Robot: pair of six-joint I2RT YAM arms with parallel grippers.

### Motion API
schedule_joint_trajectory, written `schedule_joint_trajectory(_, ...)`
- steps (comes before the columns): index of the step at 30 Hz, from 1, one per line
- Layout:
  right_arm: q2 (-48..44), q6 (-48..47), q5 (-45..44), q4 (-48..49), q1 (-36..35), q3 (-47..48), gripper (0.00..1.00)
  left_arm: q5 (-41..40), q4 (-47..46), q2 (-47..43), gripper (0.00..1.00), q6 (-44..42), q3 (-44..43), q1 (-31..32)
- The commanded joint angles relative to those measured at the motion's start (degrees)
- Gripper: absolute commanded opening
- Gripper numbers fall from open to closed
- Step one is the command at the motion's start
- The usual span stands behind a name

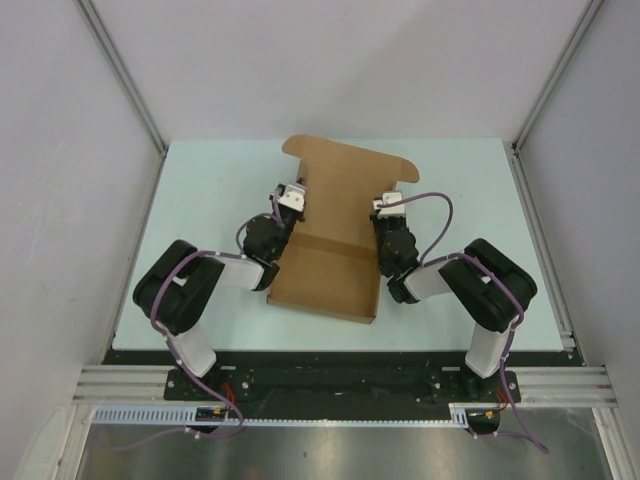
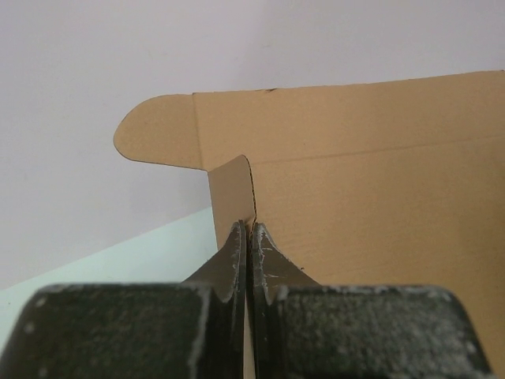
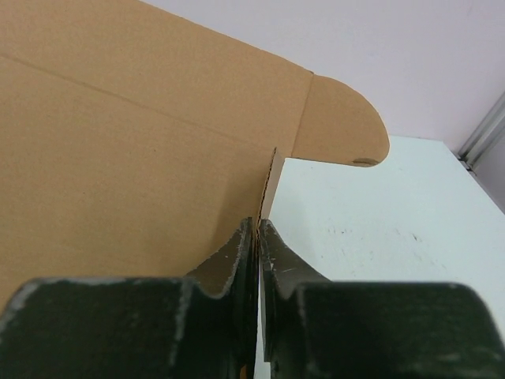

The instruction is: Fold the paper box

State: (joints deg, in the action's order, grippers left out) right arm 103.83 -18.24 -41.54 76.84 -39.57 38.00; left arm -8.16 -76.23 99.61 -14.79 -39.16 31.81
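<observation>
The paper box (image 1: 335, 235) lies on the table (image 1: 200, 200) between the arms; the left gripper (image 2: 245, 233) is pinched tight on its left side flap (image 2: 233, 185), the right gripper (image 3: 254, 229) on its right side flap (image 3: 271, 178), though a hairline gap there may mean a slacker hold. Both flaps should, I judge, turn together about their creases so the sheet does not skew; only the top view shows the whole sheet, only the wrist views each pinch.

Lab enclosure (aluminium-framed white walls (image 1: 350, 60))
</observation>
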Motion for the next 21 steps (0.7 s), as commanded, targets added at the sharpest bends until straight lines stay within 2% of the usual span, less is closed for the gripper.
schedule_joint_trajectory(1,-3.01,-0.13,10.16,14.83,-2.79,-0.47,0.15,14.23,-22.83,-2.14,0.02,-0.33,-1.01,4.75)
schedule_joint_trajectory(3,-4.07,0.31,9.81,14.83,-2.62,-0.91,0.2,14.14,-22.83,-2.23,0.01,0.37,-0.22,4.93)
schedule_joint_trajectory(4,-5.03,0.66,8.42,14.74,-2.62,-1.26,0.3,13.88,-22.83,-2.4,0.0,0.89,0.22,4.93)
schedule_joint_trajectory(7,-6.62,1.01,8.49,14.66,-2.7,-2.22,0.46,12.03,-22.83,-2.85,0.0,3.53,2.06,4.93)
schedule_joint_trajectory(16,-10.05,-2.49,2.44,14.3,-6.04,-4.16,0.63,6.51,-22.83,-1.27,0.0,7.14,3.65,5.19)
schedule_joint_trajectory(21,-14.7,-5.14,0.76,11.94,-6.48,-4.16,0.68,4.83,-22.74,-0.82,0.0,9.6,2.07,4.05)
